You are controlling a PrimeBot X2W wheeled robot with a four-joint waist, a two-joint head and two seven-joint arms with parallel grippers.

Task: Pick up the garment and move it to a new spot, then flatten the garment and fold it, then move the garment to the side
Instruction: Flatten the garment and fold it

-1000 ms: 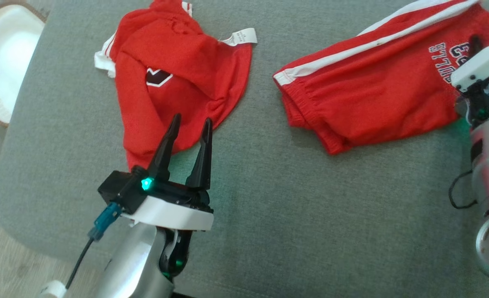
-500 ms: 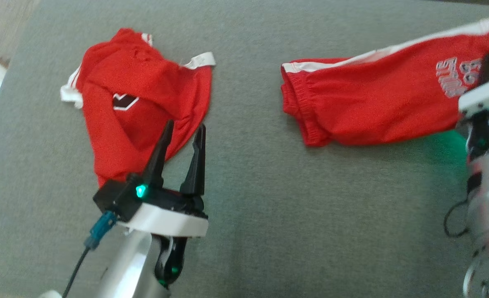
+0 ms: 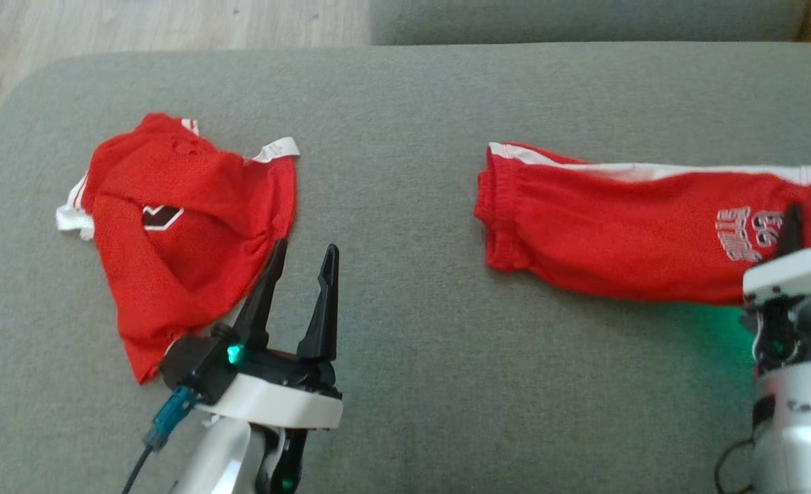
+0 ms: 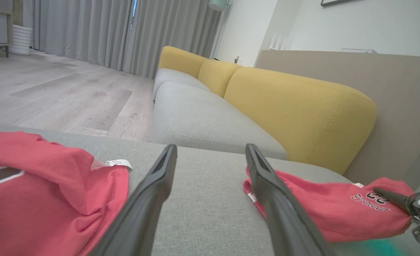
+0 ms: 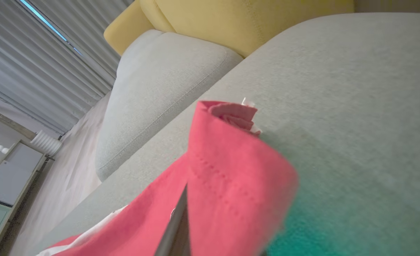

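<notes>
Black left claw [image 3: 307, 245], white collar [image 3: 275, 406], silver forearm [image 3: 213, 460].

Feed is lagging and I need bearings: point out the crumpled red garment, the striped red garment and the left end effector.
crumpled red garment [image 3: 206, 226], head view, its bunched middle
striped red garment [image 3: 618, 233], head view, its red middle
left end effector [image 3: 307, 244], head view, midway between its fingertips

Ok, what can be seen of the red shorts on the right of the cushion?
The red shorts look like soft knit, with a white side stripe along the far edge, grey printed lettering near the right end and a gathered elastic band at the left end. They lie stretched out lengthwise, lightly wrinkled, on the grey cushion. The right hand appears to pinch the right end.
</notes>
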